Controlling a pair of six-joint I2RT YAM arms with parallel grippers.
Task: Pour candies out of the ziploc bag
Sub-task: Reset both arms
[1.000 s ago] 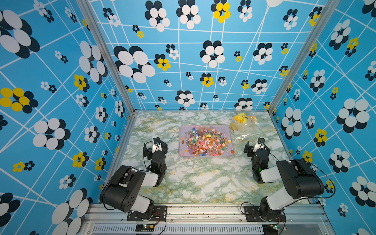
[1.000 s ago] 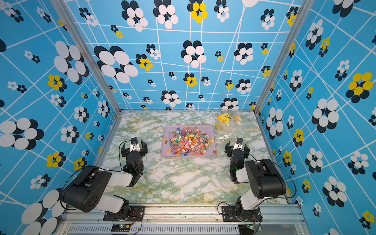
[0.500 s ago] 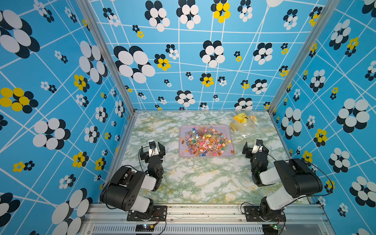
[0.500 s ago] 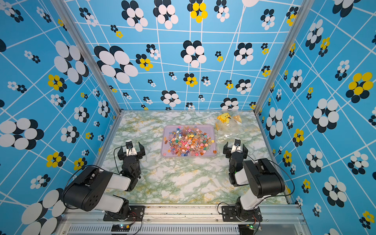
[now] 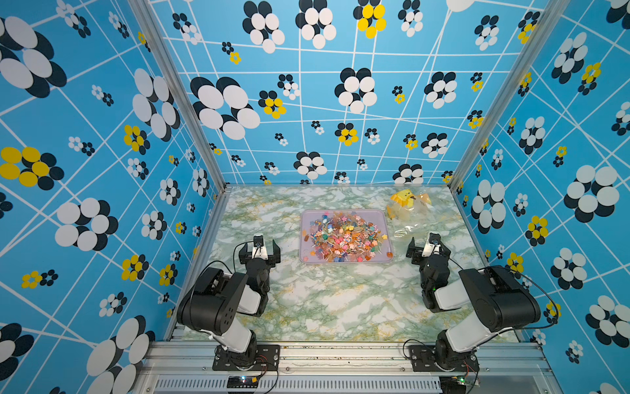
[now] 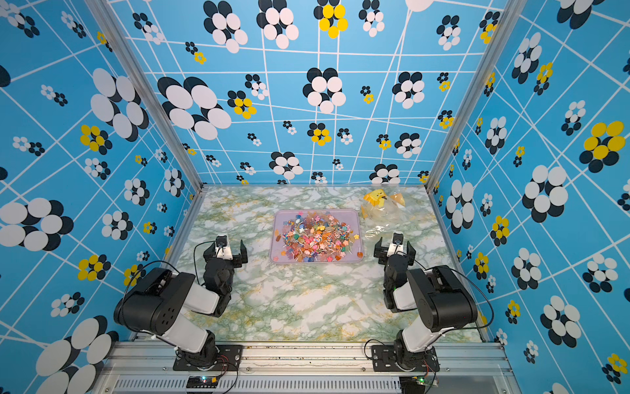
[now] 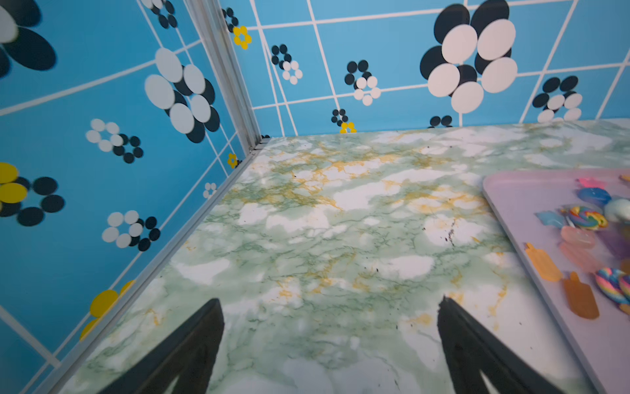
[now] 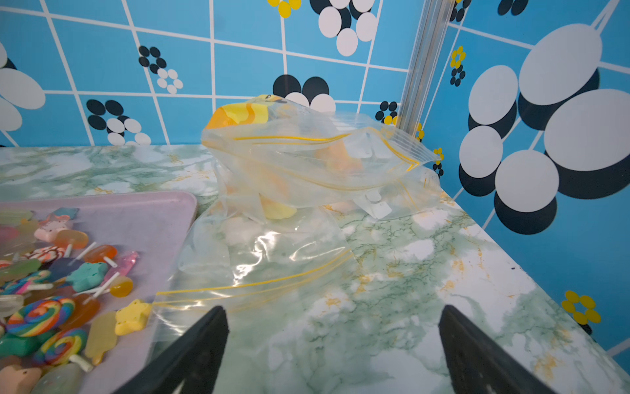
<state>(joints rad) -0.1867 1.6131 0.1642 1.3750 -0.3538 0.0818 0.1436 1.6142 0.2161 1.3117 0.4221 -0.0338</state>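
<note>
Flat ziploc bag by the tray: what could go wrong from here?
1. The flat ziploc bag lies limp against the tray rim, just ahead of the open right gripper; an advance might snag it and jolt the tray.
2. A yellow star candy sits at that rim beside the bag; dragging the bag could flick it out.

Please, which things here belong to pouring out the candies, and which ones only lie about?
For the job:
- candies, heaped in the pink tray
- flat ziploc bag, looks empty, beside the tray

Lying about:
- puffed second bag behind the flat one
- yellow toy inside it
</note>
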